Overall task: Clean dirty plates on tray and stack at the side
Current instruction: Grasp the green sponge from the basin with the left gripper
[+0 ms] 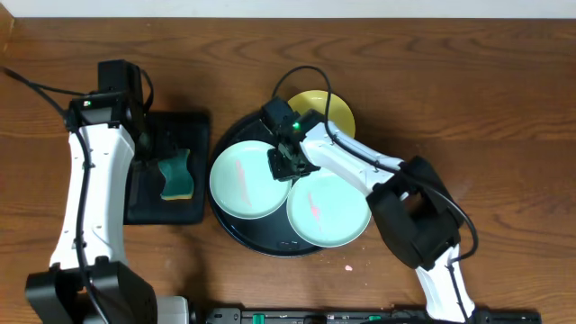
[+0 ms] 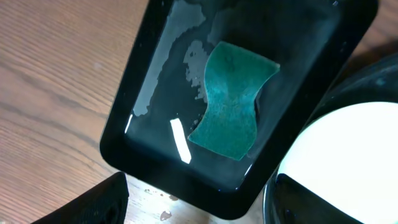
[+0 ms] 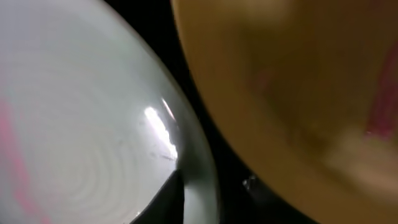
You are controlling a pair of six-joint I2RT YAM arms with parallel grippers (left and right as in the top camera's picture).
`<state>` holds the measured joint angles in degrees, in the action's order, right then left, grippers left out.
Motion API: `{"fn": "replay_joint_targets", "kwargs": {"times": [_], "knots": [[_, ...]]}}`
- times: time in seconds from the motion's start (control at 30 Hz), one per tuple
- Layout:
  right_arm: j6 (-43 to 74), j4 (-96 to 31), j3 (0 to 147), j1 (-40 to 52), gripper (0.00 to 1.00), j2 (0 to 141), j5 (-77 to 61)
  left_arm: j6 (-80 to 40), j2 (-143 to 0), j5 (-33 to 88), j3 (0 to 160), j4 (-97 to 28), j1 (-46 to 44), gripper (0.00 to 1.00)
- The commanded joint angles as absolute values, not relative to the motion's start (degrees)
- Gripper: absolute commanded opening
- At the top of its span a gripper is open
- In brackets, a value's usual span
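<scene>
Right gripper [image 1: 290,162] sits low at the inner rim of the left mint plate [image 1: 236,184] on the tray [image 1: 259,245]; it is nearly closed. Left gripper [image 1: 146,148] hangs over the sponge [image 1: 177,175], which lies free; the gripper is open. Second mint plate [image 1: 328,209] and yellow plate [image 1: 337,110] crowd close. Risks: the thin rim slips from the pinch, or the lift drags the neighbouring plates.

The tray [image 1: 236,232] stands in the middle of the bench [image 1: 468,90]. In it the left plate [image 1: 238,184] and the right plate [image 1: 328,214] lie side by side, their rims meeting, the right one nearer the front. The back plate [image 1: 340,110] lies behind them, at the tray's rear rim. Just beside the tray, on its left, stands the small tray [image 1: 193,121], and the sponge [image 1: 177,175] lies in it.
</scene>
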<state>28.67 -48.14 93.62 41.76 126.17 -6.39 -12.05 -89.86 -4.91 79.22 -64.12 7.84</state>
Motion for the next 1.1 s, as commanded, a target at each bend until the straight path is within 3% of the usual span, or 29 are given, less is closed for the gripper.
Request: {"fn": "replay_joint_targets", "kwargs": {"times": [0.0, 0.1, 0.2, 0.57, 0.9, 0.97, 1.07], "knots": [[30.02, -47.94, 93.14, 41.87, 0.10, 127.17, -6.04, -12.78, -91.66, -5.61, 78.91, -64.07, 8.08, 0.75], [30.02, -48.01, 93.14, 41.56, 0.01, 127.42, -6.28, -12.78, -92.92, -4.93, 78.85, -64.01, 8.05, 0.71], [30.00, -47.68, 93.14, 41.56, 0.01, 127.42, -6.52, -12.27, -94.37, -4.62, 78.19, -63.55, 8.01, 0.57], [29.54, -47.81, 93.14, 41.56, 0.01, 127.42, -6.92, -2.98, -100.33, 1.72, 71.92, -53.84, 8.01, 0.43], [29.54, -47.79, 93.14, 41.56, 0.01, 127.42, -6.92, -2.35, -106.61, 0.43, 67.59, -46.63, 8.01, 0.40], [29.54, -47.79, 93.14, 41.56, 0.01, 127.42, -6.92, -2.35, -107.90, 0.45, 67.26, -45.54, 8.01, 0.36], [29.54, -47.81, 93.14, 41.56, 0.01, 127.42, -6.92, -2.37, -109.47, 0.45, 67.22, -44.34, 8.01, 0.19]]}}
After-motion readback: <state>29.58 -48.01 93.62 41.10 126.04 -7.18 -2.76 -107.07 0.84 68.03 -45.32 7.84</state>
